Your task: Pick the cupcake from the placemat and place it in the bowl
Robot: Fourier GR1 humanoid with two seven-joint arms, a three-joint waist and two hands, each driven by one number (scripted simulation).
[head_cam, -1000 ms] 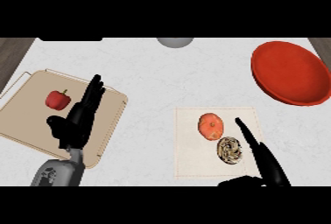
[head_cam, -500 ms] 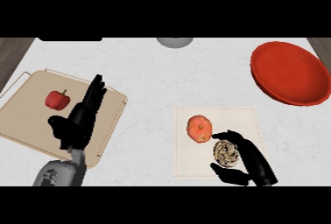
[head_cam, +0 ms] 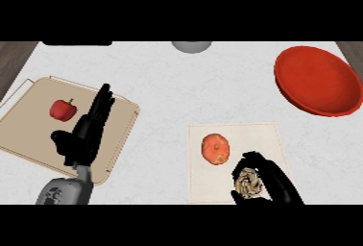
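The cupcake (head_cam: 248, 182), pale with brown swirls, sits low on the white placemat (head_cam: 262, 139) at the lower right. My right hand (head_cam: 276, 185) is curled round it from the right and below, with fingers and thumb wrapping its sides. An orange round food item (head_cam: 216, 148) lies on the same placemat, just up and left of the cupcake. The red bowl (head_cam: 317, 79) stands at the upper right, well away from the hand. My left hand (head_cam: 86, 133) rests open, fingers up, over the tan board at the left.
A tan cutting board (head_cam: 35, 103) lies at the left with a red bell pepper (head_cam: 63, 109) on it. A grey round object (head_cam: 191, 46) shows at the top edge. Brown floor shows at both upper corners.
My right hand has gone from straight fingers beside the cupcake to fingers curled round it. The left hand has not moved.
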